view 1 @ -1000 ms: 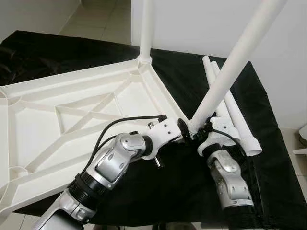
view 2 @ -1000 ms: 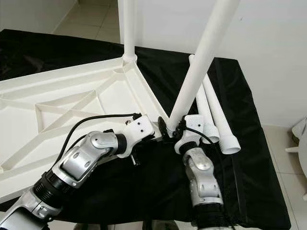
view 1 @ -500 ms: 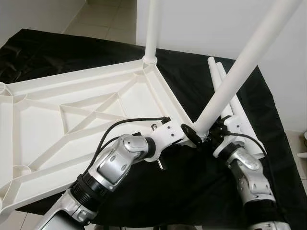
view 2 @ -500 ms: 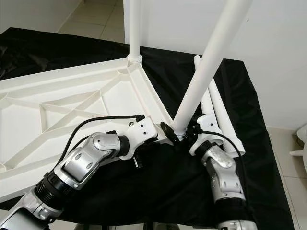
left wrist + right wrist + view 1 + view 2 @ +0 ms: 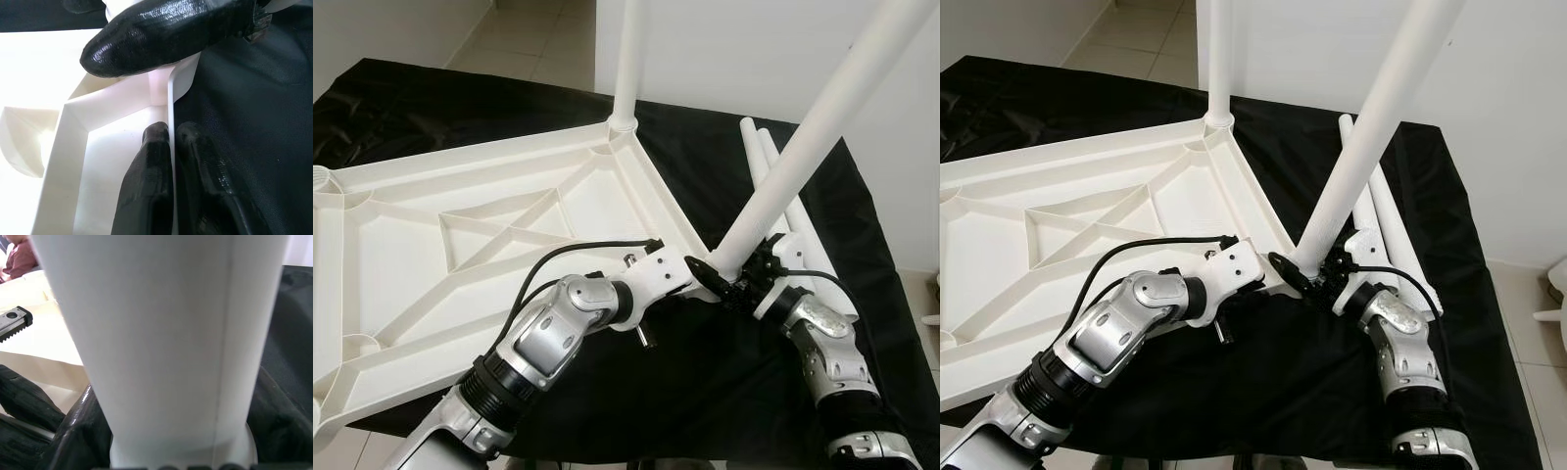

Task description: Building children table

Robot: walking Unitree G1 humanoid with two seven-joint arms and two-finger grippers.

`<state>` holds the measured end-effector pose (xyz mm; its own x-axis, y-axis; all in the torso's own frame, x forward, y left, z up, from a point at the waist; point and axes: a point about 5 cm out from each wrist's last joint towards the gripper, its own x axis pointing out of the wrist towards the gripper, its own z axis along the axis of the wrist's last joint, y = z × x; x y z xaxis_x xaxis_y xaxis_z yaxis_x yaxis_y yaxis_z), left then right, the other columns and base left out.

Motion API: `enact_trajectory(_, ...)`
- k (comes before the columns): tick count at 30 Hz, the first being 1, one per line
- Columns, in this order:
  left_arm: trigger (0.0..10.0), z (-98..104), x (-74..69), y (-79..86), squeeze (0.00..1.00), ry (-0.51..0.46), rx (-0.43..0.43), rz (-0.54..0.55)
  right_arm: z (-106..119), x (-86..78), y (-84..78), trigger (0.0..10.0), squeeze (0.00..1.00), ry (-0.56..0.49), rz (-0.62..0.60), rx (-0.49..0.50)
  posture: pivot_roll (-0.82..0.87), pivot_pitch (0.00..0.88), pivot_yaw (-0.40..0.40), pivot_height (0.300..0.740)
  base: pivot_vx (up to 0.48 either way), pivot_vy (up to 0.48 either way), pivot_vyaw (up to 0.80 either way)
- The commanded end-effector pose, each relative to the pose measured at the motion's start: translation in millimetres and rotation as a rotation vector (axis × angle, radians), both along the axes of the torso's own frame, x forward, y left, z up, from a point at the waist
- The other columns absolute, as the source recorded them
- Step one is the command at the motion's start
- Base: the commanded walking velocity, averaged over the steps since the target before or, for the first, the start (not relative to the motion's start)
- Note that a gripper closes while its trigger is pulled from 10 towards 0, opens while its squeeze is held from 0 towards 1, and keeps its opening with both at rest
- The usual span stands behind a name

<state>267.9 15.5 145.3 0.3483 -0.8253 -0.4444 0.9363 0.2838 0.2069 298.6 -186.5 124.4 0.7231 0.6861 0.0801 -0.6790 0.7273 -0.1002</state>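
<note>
The white table top lies upside down on a black cloth. One white leg stands upright in its far corner. A second white leg leans to the right, its foot at the near right corner. My right gripper is shut around that foot; the right wrist view has the leg between the black fingers. My left gripper is shut on the top's thin rim at the same corner, one finger on each side.
Two spare white legs lie side by side on the cloth behind the leaning leg. The cloth's right edge drops to tiled floor. A person in a red shirt is at the edge of the right wrist view.
The camera has shifted a little. My right forearm has swung out to the right while staying shut on the leaning leg. The left gripper keeps its hold on the rim.
</note>
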Motion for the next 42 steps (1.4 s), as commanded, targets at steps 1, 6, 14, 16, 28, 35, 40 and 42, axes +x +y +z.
enact_trajectory(1, 10.0, -15, -11.3, -1.6, 0.00, 0.094, 0.034, -0.070, -9, 0.5, -20.3, 0.0, 0.00, 0.060, -0.076, -0.034, 0.05, 0.112, -0.040, 0.740, 0.000, 0.000, 0.00)
enact_trajectory(6, 10.0, -15, -11.2, -2.0, 0.00, 0.096, 0.033, -0.069, -12, 0.5, -21.0, 0.0, 0.00, 0.077, -0.059, -0.039, 0.05, 0.114, -0.042, 0.740, 0.000, 0.000, 0.00)
enact_trajectory(14, 10.0, -15, -11.8, -2.7, 0.00, 0.097, 0.030, -0.071, -8, 0.1, -17.9, 0.0, 0.00, 0.073, -0.092, 0.005, 0.05, 0.115, -0.048, 0.740, 0.000, 0.000, 0.00)
enact_trajectory(16, 10.0, -15, -12.2, -2.9, 0.00, 0.097, 0.029, -0.070, -7, 0.7, -15.6, 0.0, 0.00, 0.066, -0.143, 0.003, 0.05, 0.115, -0.053, 0.740, 0.000, 0.000, 0.00)
enact_trajectory(28, 10.0, -17, -14.4, -5.9, 0.00, 0.106, 0.023, -0.070, -3, -4.1, -1.1, 0.0, 0.00, 0.041, -0.357, 0.064, 0.04, 0.111, -0.064, 0.740, 0.000, 0.000, 0.00)
enact_trajectory(35, 10.0, -17, -15.4, -6.7, 0.00, 0.108, 0.022, -0.075, -2, -5.5, -1.6, 0.0, 0.00, 0.050, -0.632, 0.073, 0.04, 0.105, -0.065, 0.740, 0.000, 0.000, 0.00)
enact_trajectory(40, 10.0, -17, -15.9, -7.0, 0.00, 0.109, 0.025, -0.080, -5, -15.1, 7.9, 0.0, 0.00, 0.086, -0.888, 0.092, 0.04, 0.099, -0.068, 0.740, 0.000, 0.000, 0.00)
enact_trajectory(42, 10.0, -18, -15.8, -6.9, 0.00, 0.109, 0.025, -0.080, -7, -17.9, 12.3, 0.0, 0.00, 0.099, -0.927, 0.113, 0.04, 0.099, -0.068, 0.740, 0.000, 0.000, 0.00)
